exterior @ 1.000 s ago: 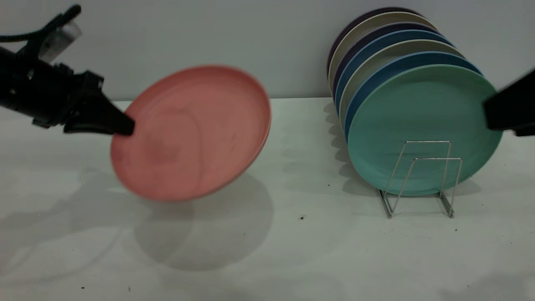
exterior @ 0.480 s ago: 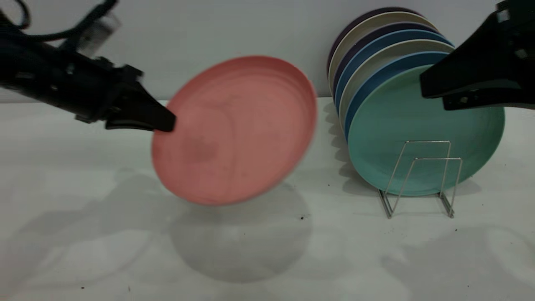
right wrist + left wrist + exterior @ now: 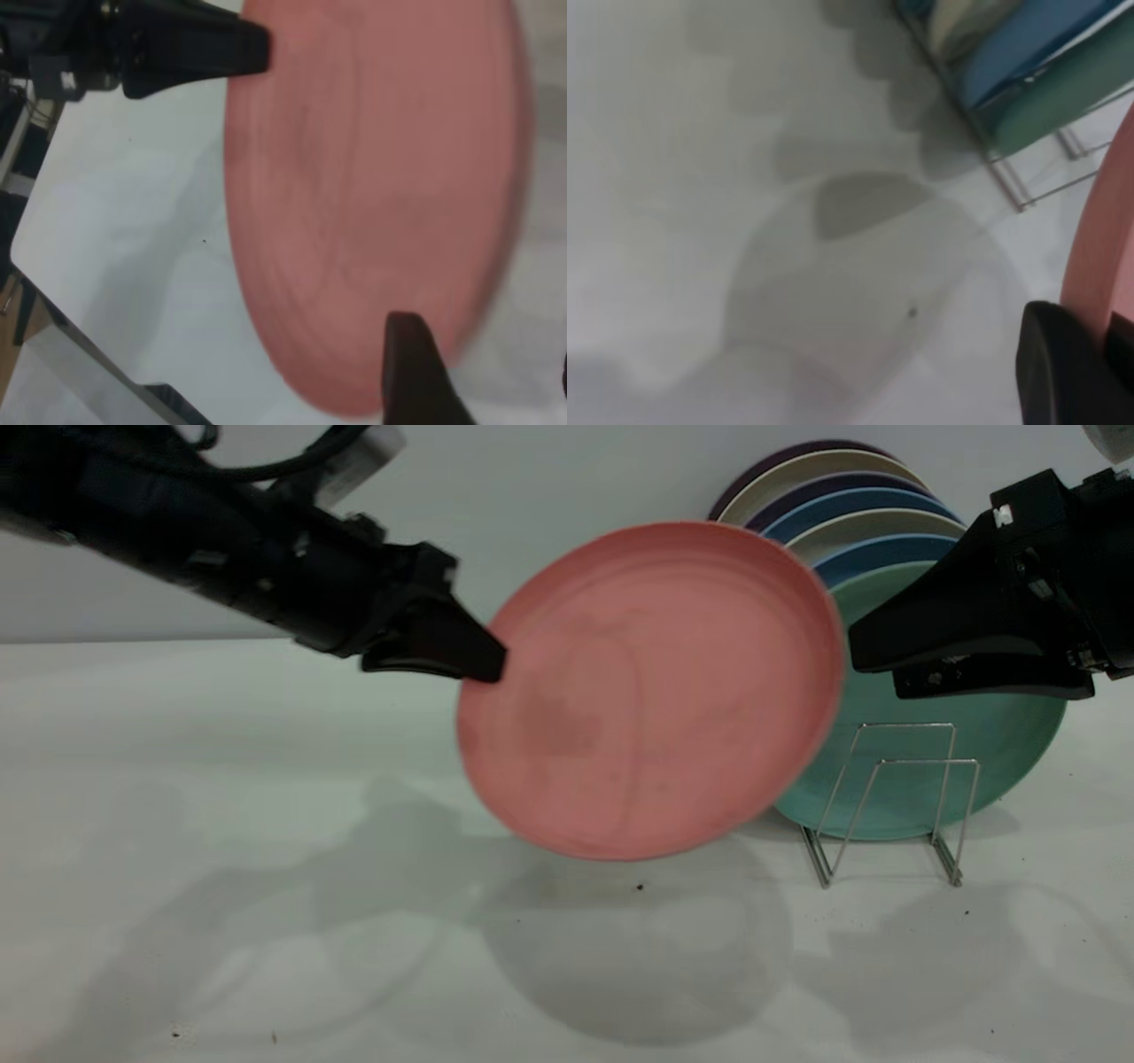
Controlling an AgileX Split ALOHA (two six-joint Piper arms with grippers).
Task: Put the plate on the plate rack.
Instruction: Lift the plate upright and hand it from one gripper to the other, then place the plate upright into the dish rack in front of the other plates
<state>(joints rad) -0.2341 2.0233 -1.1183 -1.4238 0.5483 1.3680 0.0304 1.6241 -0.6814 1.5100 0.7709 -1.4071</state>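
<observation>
The salmon-pink plate [image 3: 647, 691] hangs tilted in the air, its right edge overlapping the teal-green plate [image 3: 974, 735]. My left gripper [image 3: 492, 666] is shut on its left rim; the left wrist view shows the rim [image 3: 1099, 248] pinched between the black fingers [image 3: 1063, 372]. My right gripper [image 3: 875, 670] is open, just right of the plate's right edge, not touching. In the right wrist view one finger [image 3: 412, 372] sits before the plate [image 3: 372, 177]. The wire plate rack [image 3: 926, 761] stands at right, its two front loops empty.
Several plates stand in the rack behind the teal-green one, blue [image 3: 877, 549], cream and purple, against the back wall. The rack's base [image 3: 1010, 177] and the teal-green plate [image 3: 1063, 97] show in the left wrist view. The white table [image 3: 266, 824] lies below.
My left gripper has carried the pink plate to the right and a little up, to the rack. My right gripper has come in from the right to the plate's right edge.
</observation>
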